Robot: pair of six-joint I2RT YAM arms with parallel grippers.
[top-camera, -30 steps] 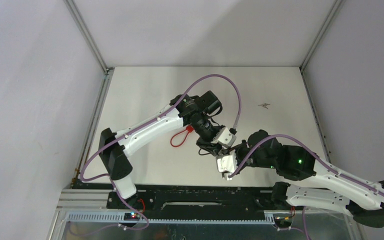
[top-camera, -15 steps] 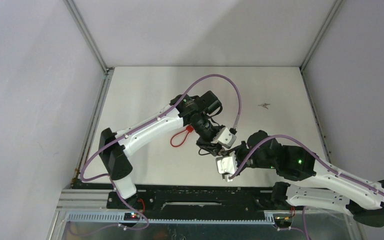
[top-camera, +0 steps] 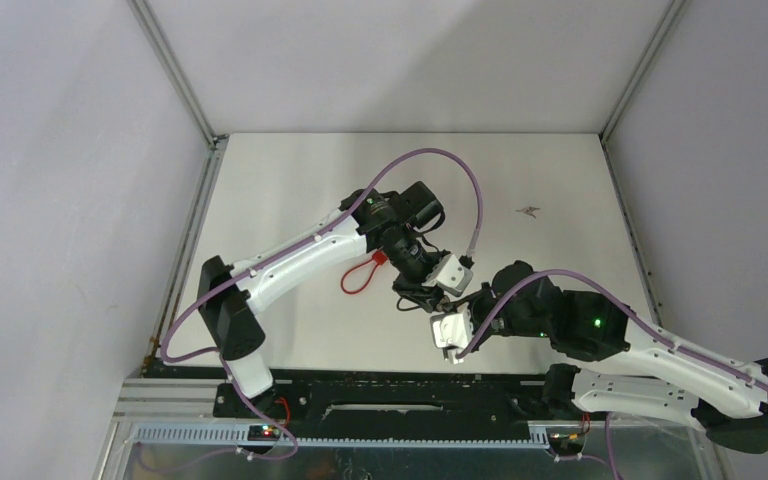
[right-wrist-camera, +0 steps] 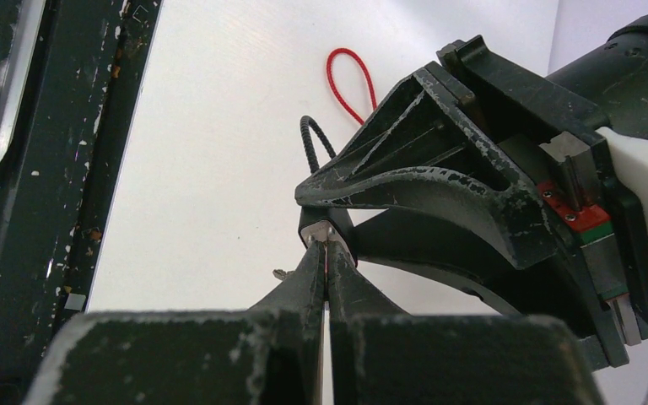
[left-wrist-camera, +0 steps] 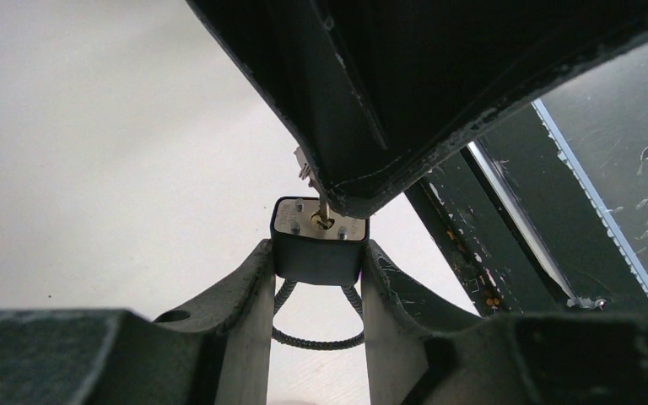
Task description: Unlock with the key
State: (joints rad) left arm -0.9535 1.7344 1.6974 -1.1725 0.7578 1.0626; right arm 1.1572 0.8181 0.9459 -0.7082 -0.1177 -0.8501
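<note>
the right end effector (right-wrist-camera: 327, 253) is pinching fully closed on the key (left-wrist-camera: 321, 216), whose tip is sitting in the keyhole. just beyond, the left end effector (left-wrist-camera: 316, 253), partly open, is clamping the dark padlock (left-wrist-camera: 319, 263) by its sides, over the counter's (top-camera: 290, 190) front middle. farther back, a red cord loop (top-camera: 358, 275) is lying flat.

No text, brand, number or sign can be read in any view. The padlock (left-wrist-camera: 318, 253) at the centre of the left wrist view shows a plain metal face, and the key (left-wrist-camera: 324, 213) shows no legible stamp.
</note>
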